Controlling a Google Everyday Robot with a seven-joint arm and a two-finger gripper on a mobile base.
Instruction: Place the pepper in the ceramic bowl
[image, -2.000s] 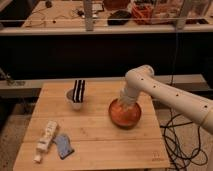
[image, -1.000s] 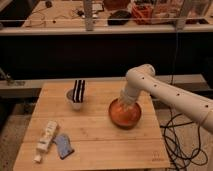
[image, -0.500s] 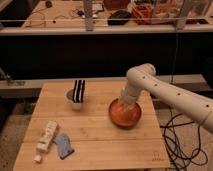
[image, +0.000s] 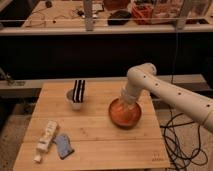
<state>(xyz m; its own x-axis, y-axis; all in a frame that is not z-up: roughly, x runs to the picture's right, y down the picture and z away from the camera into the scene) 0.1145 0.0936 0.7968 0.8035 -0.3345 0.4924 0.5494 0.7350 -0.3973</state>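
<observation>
No text, label or number is legible.

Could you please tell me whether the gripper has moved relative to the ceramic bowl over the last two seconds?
No. The gripper stays above the ceramic bowl, in nearly the same spot over the wooden table.

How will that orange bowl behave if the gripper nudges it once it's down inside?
The ceramic bowl looks wide and low, so it probably won't tip. Its glossy glaze suggests it could slide on the wooden table and chip if knocked. The gripper is still above the bowl, but a push would likely shift the bowl.
</observation>
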